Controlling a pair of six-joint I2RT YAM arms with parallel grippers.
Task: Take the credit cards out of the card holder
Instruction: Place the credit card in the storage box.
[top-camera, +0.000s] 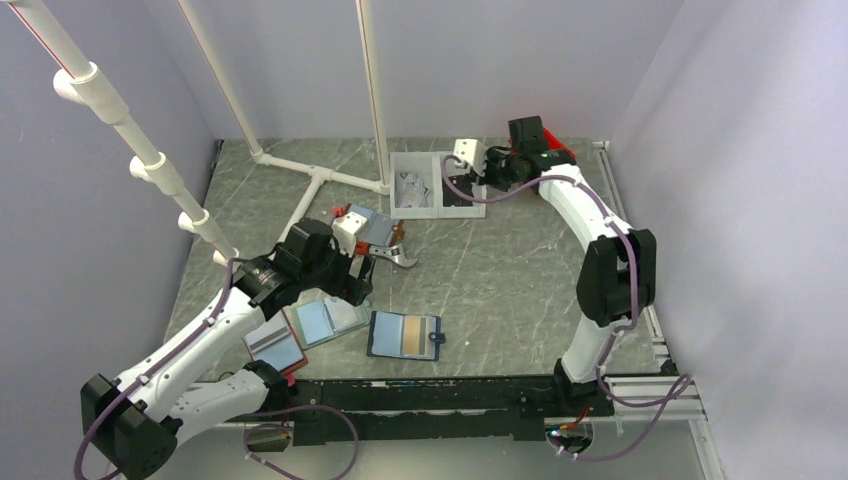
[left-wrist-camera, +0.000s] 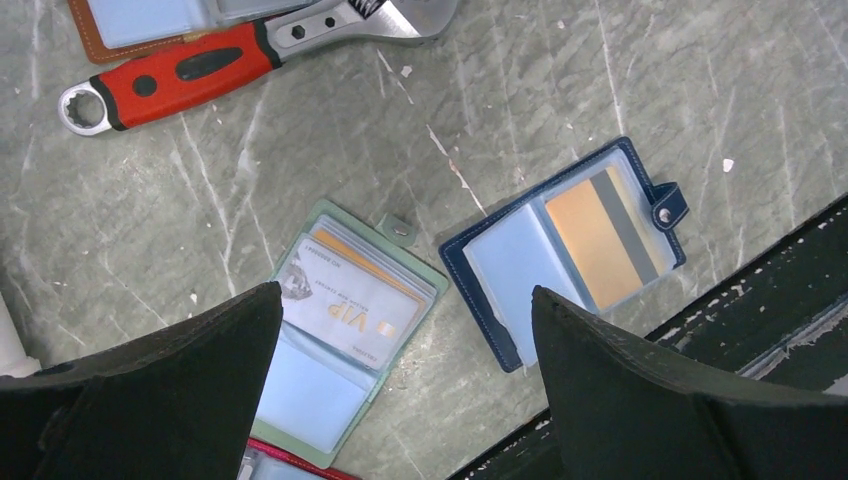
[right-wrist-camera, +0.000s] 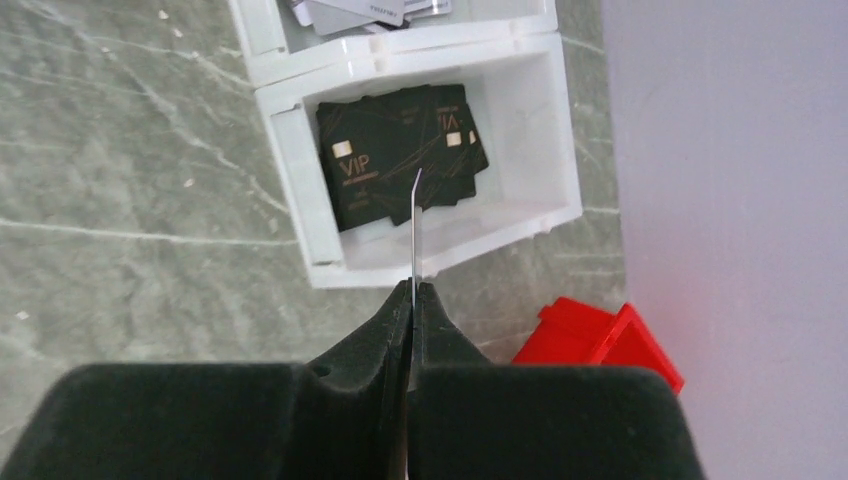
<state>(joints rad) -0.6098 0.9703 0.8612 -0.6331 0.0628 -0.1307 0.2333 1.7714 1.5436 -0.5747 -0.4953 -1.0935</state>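
The navy card holder (left-wrist-camera: 500, 265) is laid open and flat on the grey marbled table (top-camera: 500, 280), near the front edge and roughly btwn the two arm bases. Its strap tab (left-wrist-camera: 668, 205) is turned to the right in the L wrist view. A tan-gold card (left-wrist-camera: 600, 235) w/ a dark stripe is seen tucked in the pocket on the tab side, and a light-blue pocket is shown on the other half. The L gripper (left-wrist-camera: 405, 300) is held above the table w/ its fingers spread wide and nothing btwn them. Below it an open green-edged holder (left-wrist-camera: 310, 400), w/ a "VIP" card in it, is laid just beside the navy one, apart from it. A red-edged holder (top-camera: 272, 345) is set next to the green one. A red-handled wrench (left-wrist-camera: 200, 65) is laid farther back, across the edge of a brown-edged holder (left-wrist-camera: 120, 25). At the far side of the table the R gripper (right-wrist-camera: 412, 290) is pressed together on a thin card (right-wrist-camera: 413, 225). This card is seen edge-on, so its colour can't be told. It is held over a white bin (right-wrist-camera: 560, 130) in which black cards (right-wrist-camera: 400, 150) are loosely stacked. Whether its tip touches them can't be told. Grey cards (right-wrist-camera: 350, 12) are held in an adjoining bin, and a red object (right-wrist-camera: 600, 345) is seen by the wall.
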